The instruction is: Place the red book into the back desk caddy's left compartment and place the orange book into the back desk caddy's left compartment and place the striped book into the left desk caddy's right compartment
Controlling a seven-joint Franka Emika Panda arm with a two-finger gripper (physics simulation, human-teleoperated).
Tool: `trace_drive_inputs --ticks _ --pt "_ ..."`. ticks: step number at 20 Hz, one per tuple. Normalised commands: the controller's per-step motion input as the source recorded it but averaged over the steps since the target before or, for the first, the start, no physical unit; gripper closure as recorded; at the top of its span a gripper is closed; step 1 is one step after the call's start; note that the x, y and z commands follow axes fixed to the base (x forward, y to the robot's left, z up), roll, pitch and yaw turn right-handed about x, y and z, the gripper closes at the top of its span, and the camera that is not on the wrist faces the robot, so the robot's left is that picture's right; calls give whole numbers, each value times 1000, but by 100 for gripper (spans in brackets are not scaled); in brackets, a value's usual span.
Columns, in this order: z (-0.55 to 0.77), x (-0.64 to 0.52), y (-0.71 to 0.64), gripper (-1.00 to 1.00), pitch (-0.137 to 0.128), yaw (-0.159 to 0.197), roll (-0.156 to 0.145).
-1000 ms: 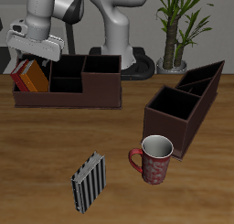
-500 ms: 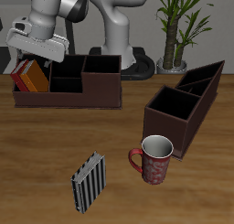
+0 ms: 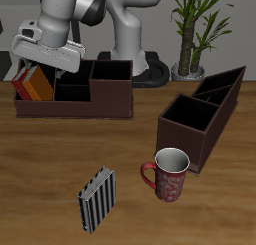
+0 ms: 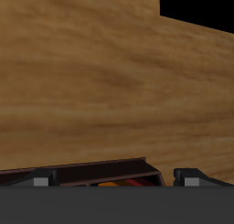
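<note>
**Two books lodged in the back desk caddy; the striped book awaits pickup.**

The striped book (image 3: 97, 198) stands upright on the wooden table (image 3: 40, 164) near its front edge, beside a red patterned mug (image 3: 168, 174) and well apart from both organisers. The red book (image 3: 25, 85) and the orange book (image 3: 39, 84) stand side by side in the end cell of the back desk caddy (image 3: 75, 99); its other cells look empty. The gripper (image 3: 32, 61) hangs just above that cell, holding nothing, its jaws seemingly parted, though the exact gap is hard to read. By judgement, the remaining step is the striped book: the arm must cross to it, grasp its thin edge, and carry it to the left desk caddy (image 3: 205, 119), whose large squarish end cell (image 3: 185, 113) shows empty.
</note>
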Motion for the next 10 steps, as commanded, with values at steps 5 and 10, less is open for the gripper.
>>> trace_drive_inputs --ticks 5,10 --pt "243 473 254 -100 4 16 30" --pt "378 732 611 -100 -8 18 42"
